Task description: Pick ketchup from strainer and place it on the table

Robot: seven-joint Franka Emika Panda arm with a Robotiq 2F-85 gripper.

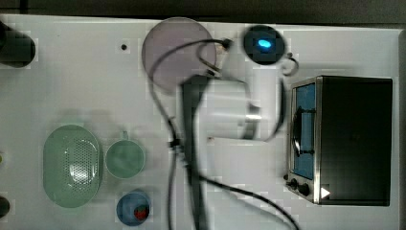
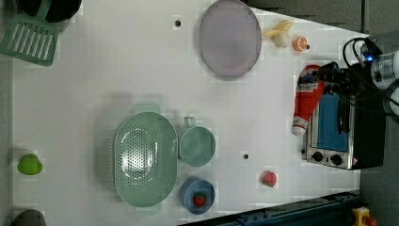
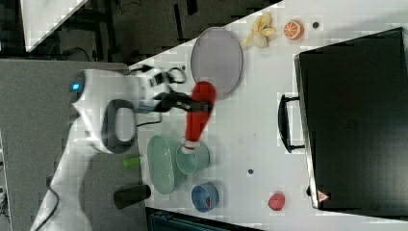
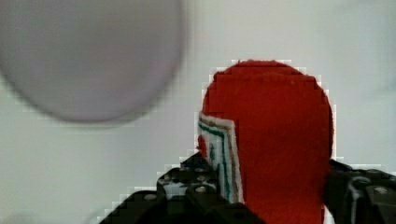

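Observation:
The ketchup (image 2: 305, 101) is a red squeeze bottle with a white cap, and my gripper (image 2: 321, 80) is shut on its wide end. In the left view it hangs beside the toaster oven, cap toward the left view's bottom. The right view shows the ketchup (image 3: 198, 115) held by the gripper (image 3: 192, 103) just below the lilac plate. In the wrist view the red ketchup (image 4: 275, 140) sits between the black fingers (image 4: 187, 189). The pale green strainer (image 2: 141, 157) lies empty on the white table (image 2: 94, 70); it also appears in the top view as the strainer (image 1: 72, 165).
A green mug (image 2: 197, 146) and a blue bowl (image 2: 196, 195) holding a red fruit stand beside the strainer. A lilac plate (image 2: 229, 37), a toaster oven (image 2: 341, 136), a loose strawberry (image 2: 268, 179), a banana (image 2: 281, 34) and an orange slice (image 2: 300, 44) share the table. A green spatula (image 2: 30, 37) lies at a corner.

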